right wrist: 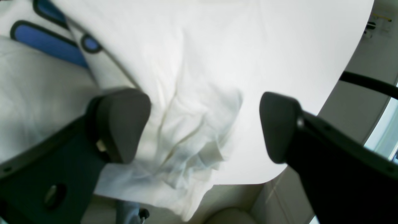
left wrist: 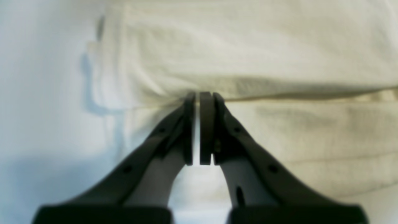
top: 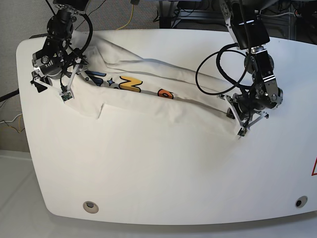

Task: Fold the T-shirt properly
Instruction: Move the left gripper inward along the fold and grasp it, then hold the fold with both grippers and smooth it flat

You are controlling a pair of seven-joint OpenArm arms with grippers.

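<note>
The white T-shirt (top: 148, 106) lies across the table, folded lengthwise, with a strip of coloured print (top: 130, 84) showing. At its right end my left gripper (top: 235, 119) is shut, and the left wrist view shows the tips (left wrist: 200, 96) pinching a puckered fold of the T-shirt (left wrist: 264, 46). At the left end my right gripper (top: 51, 89) hangs open over the sleeve. In the right wrist view its fingers (right wrist: 121, 121) stand wide apart above the crumpled sleeve (right wrist: 192, 137), with blue print (right wrist: 46, 40) beside them.
The white table (top: 158, 173) has a rounded front edge with round holes at the front left (top: 89, 206) and front right (top: 299, 202). The sleeve lies close to the table's edge (right wrist: 248, 180). Cables loop from the arm on the right (top: 213, 64).
</note>
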